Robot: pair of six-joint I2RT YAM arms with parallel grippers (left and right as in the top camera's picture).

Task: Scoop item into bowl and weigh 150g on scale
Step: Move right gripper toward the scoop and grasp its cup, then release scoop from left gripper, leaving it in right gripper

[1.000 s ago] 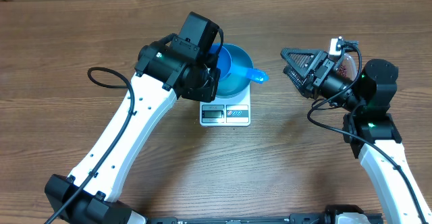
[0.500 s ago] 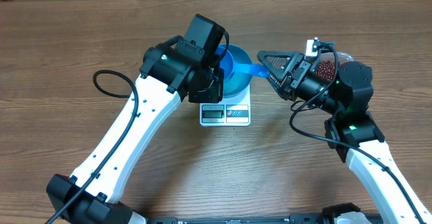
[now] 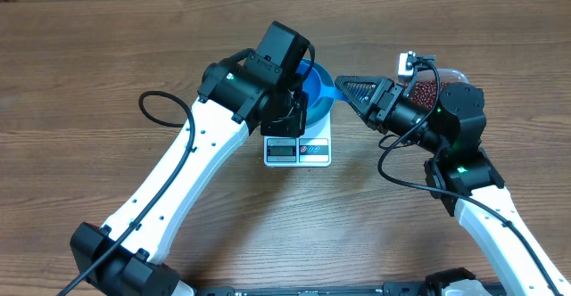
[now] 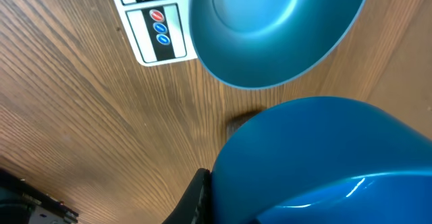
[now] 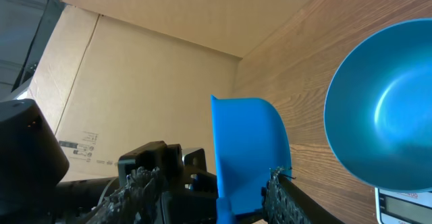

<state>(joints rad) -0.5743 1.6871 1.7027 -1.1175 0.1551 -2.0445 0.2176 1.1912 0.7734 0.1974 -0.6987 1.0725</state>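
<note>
though coloured marks dot the scale, no writing is legible.

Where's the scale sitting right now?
Overhead view: the scale sits in the middle of the table, directly under the blue bowl, its display toward the robot.

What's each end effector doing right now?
Left end effector: closed; holding anything, cannot be told.
Right end effector: astride scoop handle; grip cannot be told.
</note>
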